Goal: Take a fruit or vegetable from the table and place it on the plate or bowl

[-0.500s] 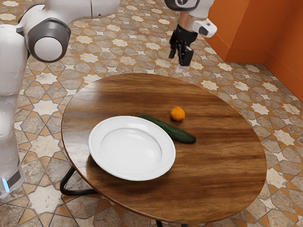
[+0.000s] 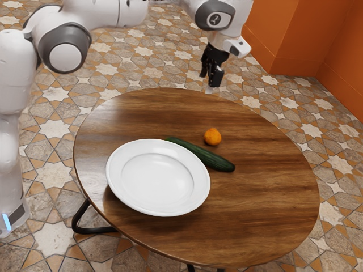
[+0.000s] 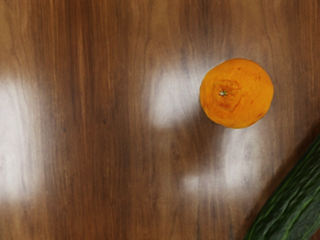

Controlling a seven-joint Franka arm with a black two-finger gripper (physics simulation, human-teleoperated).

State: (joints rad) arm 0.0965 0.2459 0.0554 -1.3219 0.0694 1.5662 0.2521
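Observation:
A small orange (image 2: 212, 136) lies on the round wooden table (image 2: 255, 198), just beyond a dark green cucumber (image 2: 201, 154). One end of the cucumber touches the rim of a white plate (image 2: 157, 177), which holds nothing. My gripper (image 2: 211, 83) hangs open and empty high above the table's far edge, well above the orange. In the wrist view the orange (image 3: 236, 93) sits on the bare wood (image 3: 100, 125) with part of the cucumber in the lower right corner.
The table stands on a patterned tile floor (image 2: 142, 51). An orange wall (image 2: 306, 34) rises at the back on the exterior view's right. Bare wood stretches across the table's near right part.
My hand has shifted slightly toward the exterior view's left and a little lower, and the arm's wrist has turned. The orange, cucumber and plate have not moved.

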